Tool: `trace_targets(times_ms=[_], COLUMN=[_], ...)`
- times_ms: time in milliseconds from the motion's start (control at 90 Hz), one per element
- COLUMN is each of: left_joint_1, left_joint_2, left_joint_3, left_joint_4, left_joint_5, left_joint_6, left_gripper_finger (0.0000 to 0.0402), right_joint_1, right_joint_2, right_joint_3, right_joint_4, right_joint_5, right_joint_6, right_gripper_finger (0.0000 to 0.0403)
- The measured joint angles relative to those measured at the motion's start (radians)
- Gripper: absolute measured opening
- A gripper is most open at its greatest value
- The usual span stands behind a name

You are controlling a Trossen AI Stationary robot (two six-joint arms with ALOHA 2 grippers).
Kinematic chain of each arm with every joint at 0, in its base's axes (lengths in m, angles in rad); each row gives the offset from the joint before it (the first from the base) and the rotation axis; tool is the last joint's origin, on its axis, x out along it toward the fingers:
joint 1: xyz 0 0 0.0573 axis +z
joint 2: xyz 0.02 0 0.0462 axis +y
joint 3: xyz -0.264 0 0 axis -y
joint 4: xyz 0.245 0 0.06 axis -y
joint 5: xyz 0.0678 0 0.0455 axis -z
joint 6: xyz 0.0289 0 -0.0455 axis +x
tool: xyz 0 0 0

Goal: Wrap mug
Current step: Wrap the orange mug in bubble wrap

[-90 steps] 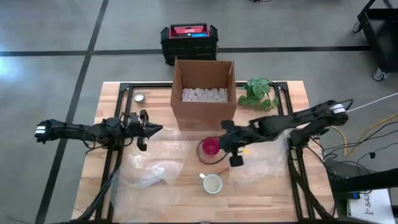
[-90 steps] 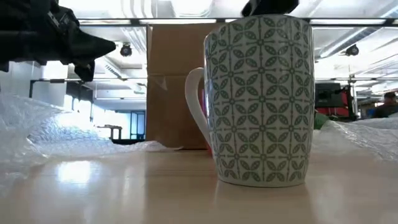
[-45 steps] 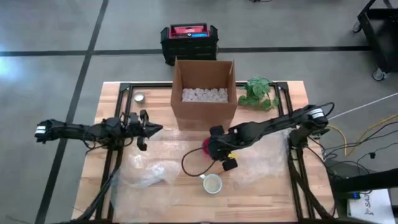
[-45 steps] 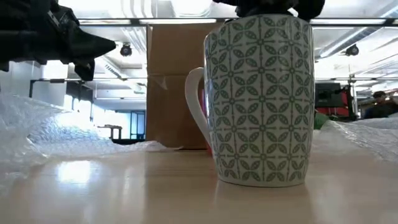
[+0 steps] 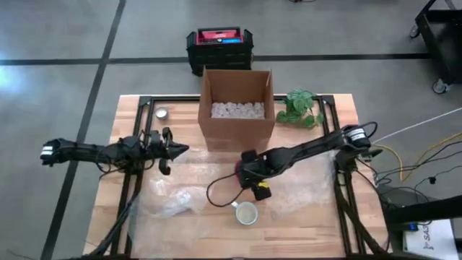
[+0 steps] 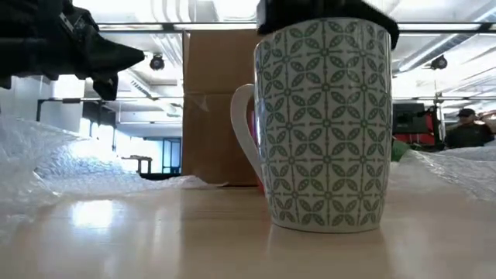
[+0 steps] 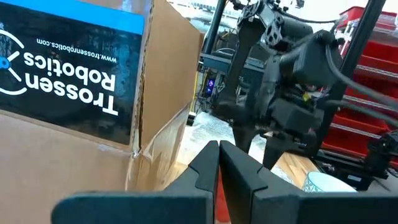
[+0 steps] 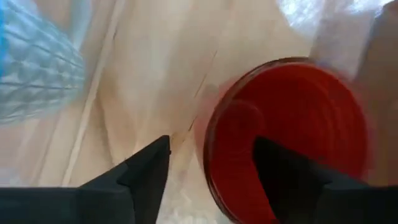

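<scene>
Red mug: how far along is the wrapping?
Nothing is wrapped yet. The right gripper, open, is straddling the red mug rim above the bare table. The left gripper, shut, waits apart. Grasping, placing and wrapping remain; the patterned mug stands untouched.

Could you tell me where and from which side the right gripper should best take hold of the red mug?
Probably the rim wall, from straight above. The red mug stands upright, mouth open, and the right gripper is open, one finger over the inside and one outside.
</scene>
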Motion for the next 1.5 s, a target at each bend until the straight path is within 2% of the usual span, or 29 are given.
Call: trace_targets(times_ms=[122,278,333,578,978,1100,1267,1500], left_joint_1=[0.0,0.0,0.0,0.0,0.0,0.0,0.0,0.0], left_joint_2=[0.0,0.001,0.003,0.013,0.016,0.016,0.016,0.016], left_joint_3=[0.0,0.0,0.0,0.0,0.0,0.0,0.0,0.001], left_joint_4=[0.0,0.001,0.002,0.001,0.005,0.006,0.008,0.045], left_joint_5=[0.0,0.0,0.0,0.0,-0.001,-0.001,-0.001,-0.001], left_joint_6=[0.0,0.0,0.0,0.0,-0.001,0.0,0.0,0.0], left_gripper_finger=[0.0,0.0,0.0,0.0,0.0,0.0,0.0,0.0], right_joint_1=[0.0,0.0,0.0,0.008,0.039,0.038,0.016,0.016], right_joint_2=[0.03,0.035,0.025,-0.082,-0.438,-0.554,-0.706,-0.831], right_joint_3=[-0.001,-0.001,0.002,0.042,0.023,0.018,0.017,0.017], right_joint_4=[0.003,-0.003,-0.007,-0.007,-0.192,-0.193,-0.193,-0.192], right_joint_5=[0.028,0.086,0.093,0.104,0.109,0.189,0.236,0.342], right_joint_6=[0.004,-0.031,-0.042,-0.013,0.212,0.292,0.431,0.527], right_gripper_finger=[0.0136,0.0028,0.0012,0.0004,0.0001,0.0001,0.0001,0.0])
